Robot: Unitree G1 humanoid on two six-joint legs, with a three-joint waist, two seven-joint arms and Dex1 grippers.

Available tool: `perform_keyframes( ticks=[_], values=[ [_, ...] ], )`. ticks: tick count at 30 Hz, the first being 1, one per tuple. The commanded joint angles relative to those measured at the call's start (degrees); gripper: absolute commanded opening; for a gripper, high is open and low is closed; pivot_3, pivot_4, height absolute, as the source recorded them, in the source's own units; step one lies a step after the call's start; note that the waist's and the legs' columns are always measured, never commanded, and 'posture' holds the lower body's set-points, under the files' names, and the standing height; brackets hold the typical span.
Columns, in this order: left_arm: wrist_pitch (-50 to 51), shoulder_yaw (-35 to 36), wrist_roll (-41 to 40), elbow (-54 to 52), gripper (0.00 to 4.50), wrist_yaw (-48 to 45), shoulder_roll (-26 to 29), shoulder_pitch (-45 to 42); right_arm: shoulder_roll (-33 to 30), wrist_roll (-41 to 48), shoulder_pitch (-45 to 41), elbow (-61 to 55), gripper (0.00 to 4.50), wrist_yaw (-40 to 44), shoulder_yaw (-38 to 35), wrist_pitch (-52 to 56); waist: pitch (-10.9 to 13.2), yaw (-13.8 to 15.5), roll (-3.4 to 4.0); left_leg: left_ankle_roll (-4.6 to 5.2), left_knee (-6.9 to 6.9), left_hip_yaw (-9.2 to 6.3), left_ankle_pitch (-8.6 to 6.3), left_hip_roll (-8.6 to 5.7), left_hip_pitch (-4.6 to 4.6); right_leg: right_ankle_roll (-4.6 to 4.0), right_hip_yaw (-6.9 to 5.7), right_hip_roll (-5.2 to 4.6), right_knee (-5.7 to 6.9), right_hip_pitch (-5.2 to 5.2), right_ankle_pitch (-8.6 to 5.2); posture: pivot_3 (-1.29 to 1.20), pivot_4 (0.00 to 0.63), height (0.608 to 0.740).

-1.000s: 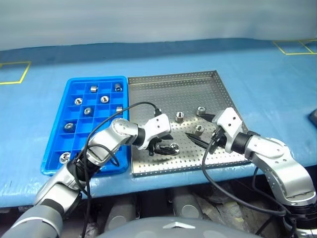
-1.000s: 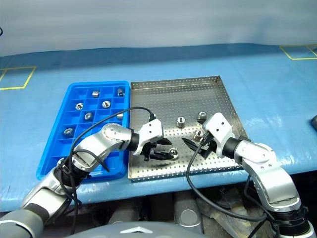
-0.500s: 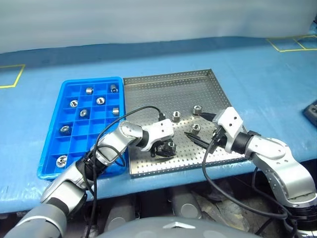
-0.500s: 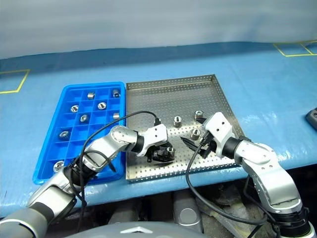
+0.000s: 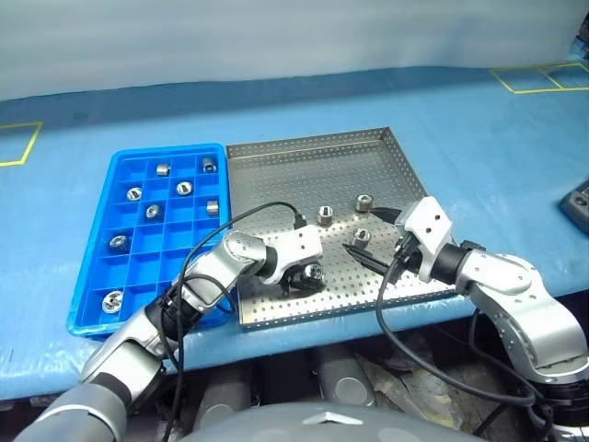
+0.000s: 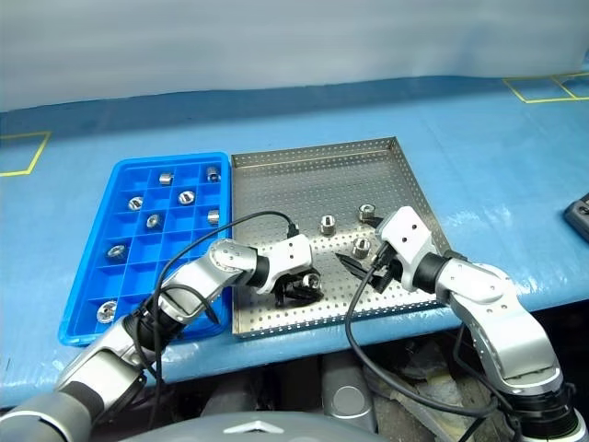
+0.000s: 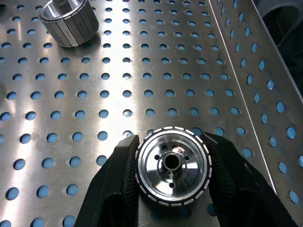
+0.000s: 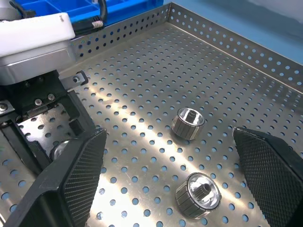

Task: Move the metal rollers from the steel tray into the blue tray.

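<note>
Between the left end effector's [image 7: 171, 189] fingers [image 7: 120, 175] sits a roller [image 7: 173, 164], clamped on the steel tray [image 5: 304, 166]. Beside it, the right end effector [image 5: 368, 238] hangs spread wide, holding nothing.

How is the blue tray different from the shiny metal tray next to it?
The blue tray is plastic and split into little square boxes; the steel tray is one open floor full of small holes. The blue tray is narrower; the steel tray is wider and squarer. Both lie flat on the table, side by side, and both hold metal rollers.
</note>
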Motion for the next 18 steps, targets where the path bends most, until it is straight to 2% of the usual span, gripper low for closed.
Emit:
perform_keyframes(
  ticks=[1, 9, 11, 14, 18],
  values=[
    [1.2, 6.63, -2.17, -3.54, 1.71, 1.98, -0.27, 0.55, -0.02, 0.44, -1.15, -0.63, 4.5, 0.31, 0.36, -0.41, 0.0, -0.01, 0.0, 0.0, 0.0, 0.0, 0.0, 0.0, 0.0, 0.0, 0.0, 0.0, 0.0, 0.0, 0.0, -0.31, 0.15, 0.74],
    [4.85, 15.86, -5.5, -11.15, 1.71, 4.91, 1.54, 3.46, -0.12, 0.41, -2.46, 0.51, 4.5, 1.18, 1.63, -0.89, 0.0, 0.34, 0.0, 0.04, 0.0, 0.02, -0.03, 0.0, -0.01, 0.03, 0.02, -0.02, -0.02, -0.02, 0.02, -0.27, 0.15, 0.74],
    [6.46, 18.19, -5.32, -13.91, 1.71, 6.51, 3.43, 4.59, 0.32, 0.52, -3.3, 1.1, 4.5, 1.89, 2.65, -1.31, 0.0, 0.43, 0.0, 0.03, 0.0, 0.02, -0.02, 0.0, -0.01, 0.03, 0.02, -0.02, -0.02, -0.02, 0.02, -0.27, 0.15, 0.74],
    [11.06, 23.07, -5.51, -20.06, 1.71, 9.06, 7.43, 7.04, 1.8, 1.45, -4.5, 1.47, 4.5, 3.19, 4.79, -1.86, 0.02, 0.41, -0.03, 0.02, 0.0, 0.02, -0.02, 0.02, 0.0, 0.03, 0.04, -0.02, 0.0, -0.04, 0.02, -0.23, 0.15, 0.74],
    [19.01, 32.78, -6.03, -29.87, 1.71, 11.04, 15.92, 13.14, 4.14, 1.41, -6.94, 3.95, 4.5, 5.53, 9.04, -2.86, 0.08, 0.62, -0.11, -0.05, -0.04, 0.0, 0.0, 0.11, 0.02, 0.02, 0.08, -0.03, 0.04, -0.09, 0.01, -0.17, 0.15, 0.74]
  ],
)
